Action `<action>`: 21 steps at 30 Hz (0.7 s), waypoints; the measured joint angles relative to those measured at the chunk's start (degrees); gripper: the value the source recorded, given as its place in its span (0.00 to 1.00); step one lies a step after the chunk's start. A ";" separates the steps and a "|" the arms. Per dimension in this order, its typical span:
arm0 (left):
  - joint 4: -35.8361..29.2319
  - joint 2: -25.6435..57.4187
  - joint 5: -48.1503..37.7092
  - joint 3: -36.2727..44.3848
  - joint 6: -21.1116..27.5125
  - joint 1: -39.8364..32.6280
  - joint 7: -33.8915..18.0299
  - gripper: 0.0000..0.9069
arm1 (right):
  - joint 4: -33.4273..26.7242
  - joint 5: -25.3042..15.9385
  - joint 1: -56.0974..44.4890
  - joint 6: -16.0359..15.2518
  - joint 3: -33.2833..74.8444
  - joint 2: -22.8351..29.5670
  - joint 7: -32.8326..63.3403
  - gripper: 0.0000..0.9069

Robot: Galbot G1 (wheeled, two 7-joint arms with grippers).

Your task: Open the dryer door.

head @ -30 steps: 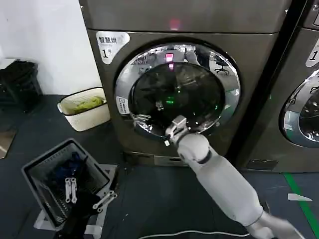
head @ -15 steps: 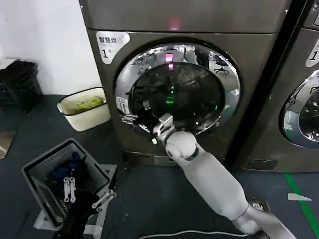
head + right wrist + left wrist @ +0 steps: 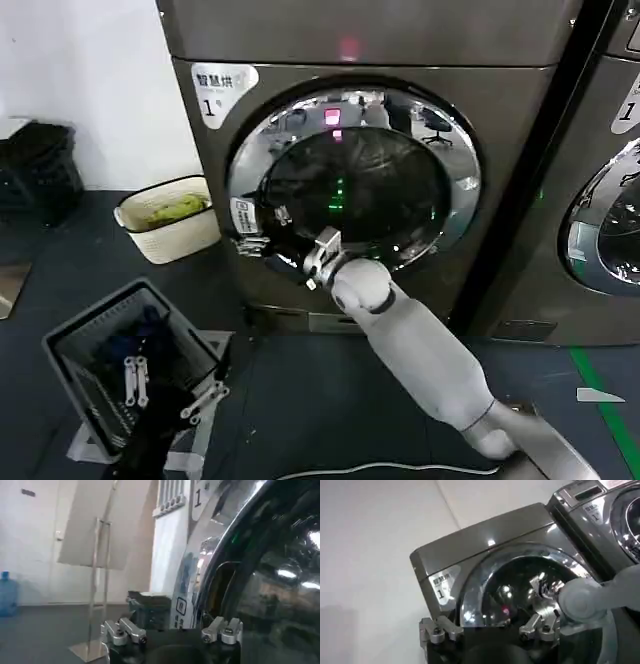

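The right gripper is being held against the lower left part of the large round dryer door, at the wide shiny chrome ring around its dark domed glass. Its fingers are being kept spread, one on each side of the ring's edge as far as can be told, with the white jointed right arm being stretched up from the lower right. The door is being carried on the front of the grey-brown metal dryer. The left gripper is being held apart, facing that machine, fingers wide. A cream plastic basket is being left on the dark floor beside the dryer, and a grey plastic crate nearer.
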 joint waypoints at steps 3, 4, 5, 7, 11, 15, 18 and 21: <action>0.45 -0.02 -1.15 -1.01 0.36 -0.46 -0.01 1.00 | 1.44 1.86 0.00 -0.79 -0.37 -1.12 -1.51 1.00; 0.59 -0.04 -1.61 -1.33 0.63 -0.61 0.02 1.00 | 2.16 2.77 0.00 -1.13 -0.58 -1.64 -1.86 1.00; 0.85 -0.05 -2.65 -1.90 1.11 -0.95 0.26 1.00 | 3.04 3.90 -0.01 -1.47 -0.77 -2.34 -2.13 1.00; 1.43 0.26 -4.89 -3.62 1.96 -1.62 0.78 1.00 | 4.91 5.91 -0.14 -2.17 -1.18 -3.85 -2.34 1.00; 2.43 1.58 -8.98 -8.54 3.86 -3.07 1.80 1.00 | 8.75 8.48 -0.61 -3.08 -1.79 -6.91 -3.12 1.00; 3.19 2.98 -11.12 -12.83 5.23 -4.57 2.52 1.00 | 12.40 9.96 -1.64 -3.33 -2.09 -10.29 -6.32 1.00; 4.06 4.28 -12.52 -14.82 6.49 -6.23 3.14 1.00 | 14.48 12.37 -2.44 -3.59 -2.00 -12.60 -9.13 1.00; 5.25 5.89 -14.15 -15.65 8.17 -8.39 3.72 1.00 | 16.35 14.27 -3.15 -3.99 -1.59 -14.75 -11.69 1.00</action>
